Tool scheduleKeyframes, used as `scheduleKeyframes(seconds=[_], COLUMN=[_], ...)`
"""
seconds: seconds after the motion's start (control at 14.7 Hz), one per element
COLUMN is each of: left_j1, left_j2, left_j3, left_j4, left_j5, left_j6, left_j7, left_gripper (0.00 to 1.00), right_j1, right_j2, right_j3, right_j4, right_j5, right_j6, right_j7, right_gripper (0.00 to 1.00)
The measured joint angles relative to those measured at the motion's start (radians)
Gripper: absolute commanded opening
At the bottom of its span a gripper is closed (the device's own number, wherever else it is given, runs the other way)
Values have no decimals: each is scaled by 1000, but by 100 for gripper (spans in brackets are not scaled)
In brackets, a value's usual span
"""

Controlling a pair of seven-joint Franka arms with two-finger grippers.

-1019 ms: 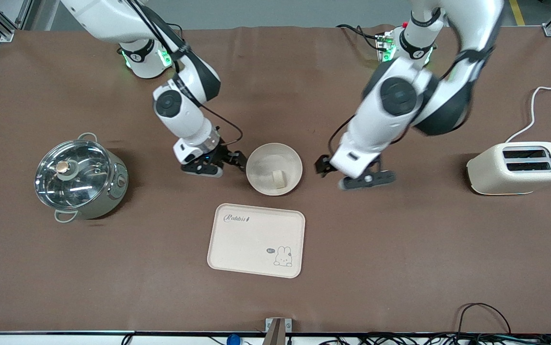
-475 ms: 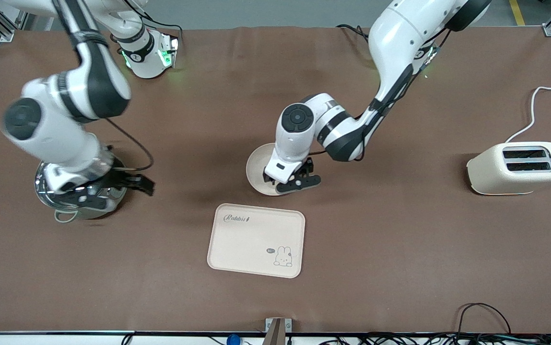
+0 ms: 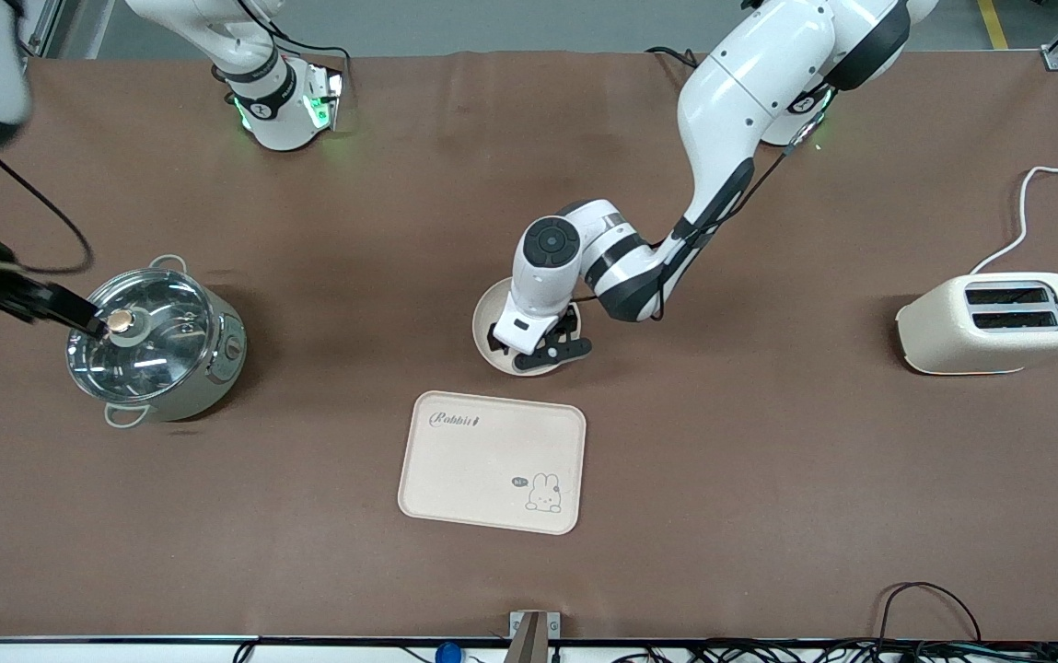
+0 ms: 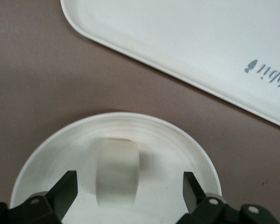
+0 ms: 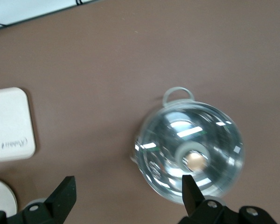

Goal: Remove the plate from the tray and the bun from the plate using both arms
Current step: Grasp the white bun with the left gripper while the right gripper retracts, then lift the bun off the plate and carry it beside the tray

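Observation:
The plate (image 3: 489,321) stands on the brown table, farther from the front camera than the tray (image 3: 492,460) and apart from it. My left gripper (image 3: 534,346) is low over the plate and open. In the left wrist view its fingers (image 4: 65,190) stand wide on either side of the bun (image 4: 116,173), which lies in the plate (image 4: 60,154); the tray (image 4: 191,42) shows past the plate's rim. The bun is hidden in the front view. My right gripper (image 3: 50,304) is open and empty, up over the steel pot (image 3: 153,336).
The lidded steel pot (image 5: 193,156) sits toward the right arm's end of the table. A cream toaster (image 3: 994,322) with a white cord sits toward the left arm's end. The right wrist view shows a tray corner (image 5: 9,123) and a bit of plate rim (image 5: 1,199).
My left gripper swung from beside the plate to over it and lowered around the bun. My right gripper left the plate's rim and swept up over the pot.

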Motion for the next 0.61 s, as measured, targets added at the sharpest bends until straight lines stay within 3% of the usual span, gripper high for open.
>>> scheduleKeyframes(seconds=[0.07,0.14,0.2,0.41,0.61], left_j1=[-8,-15,-19,-19,-18], left_j2=[2,2,2,2,2], left_j3=[1,3,4,9,10], left_j4=[0,0,0,0,1], left_j5=[6,18,22,36,42], left_j6=[1,1,1,1,1], left_j7=[-13,-26,-36,-42,-43], left_gripper=[37,25,23,5,0], right_j1=[-1,-1,0,4,6], right_j2=[-14,-24,-27,-25,-27], right_j3=[-17,-25,-26,-23,-22], right_j4=[19,29,33,35,49], right_j5=[0,0,0,0,0], right_j6=[-36,-51,-55,-56,-81], right_j7=[-13,-19,-22,-45,-108], right_gripper=[100,100,100,100,100])
